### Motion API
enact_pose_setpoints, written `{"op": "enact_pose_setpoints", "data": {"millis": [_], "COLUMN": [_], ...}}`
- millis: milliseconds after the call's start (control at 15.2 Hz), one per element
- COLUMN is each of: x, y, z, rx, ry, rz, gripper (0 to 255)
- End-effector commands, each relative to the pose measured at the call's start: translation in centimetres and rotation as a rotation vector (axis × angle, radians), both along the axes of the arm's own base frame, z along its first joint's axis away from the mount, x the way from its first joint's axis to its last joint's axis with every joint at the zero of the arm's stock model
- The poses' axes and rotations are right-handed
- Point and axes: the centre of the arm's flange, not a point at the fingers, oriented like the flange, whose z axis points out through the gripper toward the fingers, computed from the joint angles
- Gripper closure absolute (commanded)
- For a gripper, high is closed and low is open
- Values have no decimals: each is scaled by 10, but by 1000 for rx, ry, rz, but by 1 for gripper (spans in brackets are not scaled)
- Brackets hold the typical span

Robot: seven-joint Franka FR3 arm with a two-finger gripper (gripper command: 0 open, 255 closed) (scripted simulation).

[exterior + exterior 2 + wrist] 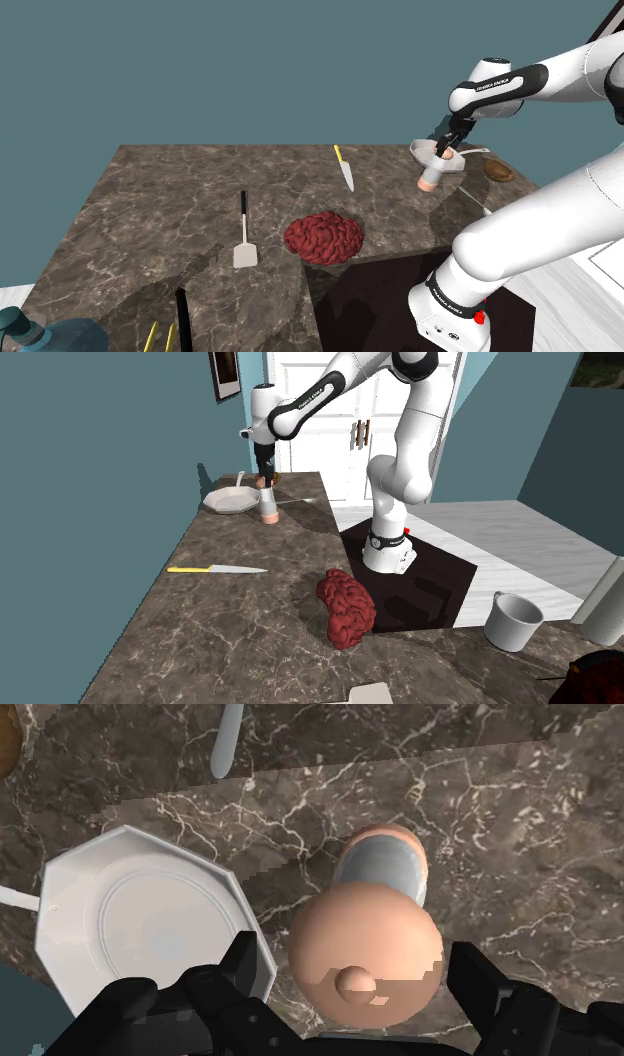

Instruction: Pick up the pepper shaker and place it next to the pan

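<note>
Beside the white pan (150, 924), at a corner of the dark veined bench (180, 200), the pepper shaker (370, 944) appears to stand on its base, with the pincer (350, 966) straddling its peach cap, fingers apart and a gap showing on one side. If the pincer rises off-centre, I judge a finger could catch that bulbous cap and topple the tall shaker against the pan or toward the nearby bench edge. Teal walls and a white door (340, 412) surround the polished, marble-like surface.
</note>
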Motion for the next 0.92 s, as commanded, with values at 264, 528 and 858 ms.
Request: {"op": "enact_pose_setpoints", "data": {"millis": [264, 528, 858], "x": [0, 1, 1], "y": [5, 9, 9], "z": [26, 49, 49], "rx": [0, 0, 0], "ry": [0, 0, 0], "rz": [0, 0, 0], "gripper": [0, 0, 0]}}
